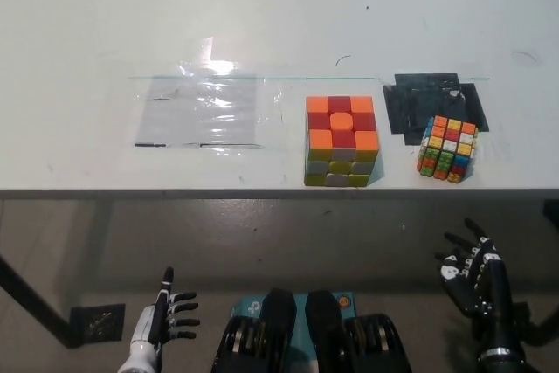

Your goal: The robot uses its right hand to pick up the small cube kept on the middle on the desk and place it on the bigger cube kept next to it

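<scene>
Small cube (447,148) beside bigger cube (341,141); no legible writing.

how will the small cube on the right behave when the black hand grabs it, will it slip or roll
The small cube looks rigid and flat-sided, so it should sit still, not roll. Its glossy tiles may slip a little under the fingers. It sits near the desk edge, so a nudge could push it off.
</scene>
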Robot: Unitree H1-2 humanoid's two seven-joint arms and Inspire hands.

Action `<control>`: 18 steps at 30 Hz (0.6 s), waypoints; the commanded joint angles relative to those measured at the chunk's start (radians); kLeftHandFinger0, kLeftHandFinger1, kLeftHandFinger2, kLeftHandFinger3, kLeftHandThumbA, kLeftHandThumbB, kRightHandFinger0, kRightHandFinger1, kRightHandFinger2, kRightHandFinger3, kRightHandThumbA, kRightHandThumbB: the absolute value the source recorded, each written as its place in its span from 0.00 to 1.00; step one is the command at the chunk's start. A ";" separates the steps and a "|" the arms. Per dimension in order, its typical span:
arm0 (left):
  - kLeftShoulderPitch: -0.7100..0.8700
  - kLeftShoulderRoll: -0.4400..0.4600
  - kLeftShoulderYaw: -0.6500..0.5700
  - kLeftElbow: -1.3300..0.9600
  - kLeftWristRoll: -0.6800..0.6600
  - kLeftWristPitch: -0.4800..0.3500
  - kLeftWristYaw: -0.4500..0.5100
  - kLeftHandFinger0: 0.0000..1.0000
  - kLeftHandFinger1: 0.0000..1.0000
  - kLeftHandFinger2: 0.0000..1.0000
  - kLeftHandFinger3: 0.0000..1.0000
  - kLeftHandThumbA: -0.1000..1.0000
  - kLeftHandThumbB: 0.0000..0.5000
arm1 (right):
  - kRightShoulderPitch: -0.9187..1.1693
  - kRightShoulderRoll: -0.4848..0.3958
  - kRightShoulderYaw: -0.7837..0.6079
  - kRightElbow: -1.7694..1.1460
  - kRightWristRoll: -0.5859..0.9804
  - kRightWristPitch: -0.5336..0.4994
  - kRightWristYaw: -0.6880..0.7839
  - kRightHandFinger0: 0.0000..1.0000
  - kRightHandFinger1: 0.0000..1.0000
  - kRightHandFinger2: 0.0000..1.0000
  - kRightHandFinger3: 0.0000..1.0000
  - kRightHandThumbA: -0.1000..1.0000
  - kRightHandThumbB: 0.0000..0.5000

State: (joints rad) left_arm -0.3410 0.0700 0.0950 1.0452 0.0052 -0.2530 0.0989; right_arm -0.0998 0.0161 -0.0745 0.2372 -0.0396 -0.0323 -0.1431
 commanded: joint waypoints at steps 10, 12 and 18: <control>-0.033 0.011 0.000 -0.001 -0.001 -0.065 0.022 0.49 0.50 0.62 0.61 1.00 0.14 | 0.154 -0.121 0.127 -0.371 0.052 0.093 0.192 0.44 0.55 0.77 0.97 0.19 0.23; -0.034 0.014 0.001 -0.006 -0.002 -0.058 0.024 0.50 0.51 0.63 0.61 1.00 0.16 | 0.165 -0.141 0.139 -0.418 0.069 0.102 0.213 0.45 0.55 0.75 0.96 0.19 0.25; -0.034 0.019 -0.002 0.001 0.002 -0.061 0.029 0.54 0.54 0.66 0.63 1.00 0.19 | 0.171 -0.196 0.140 -0.630 0.071 0.234 0.233 0.50 0.59 0.72 0.98 0.20 0.23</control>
State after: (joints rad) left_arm -0.3479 0.0735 0.0981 1.0504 -0.0010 -0.2739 0.1025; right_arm 0.0828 -0.1489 0.0614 -0.2785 0.0032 0.1145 0.0356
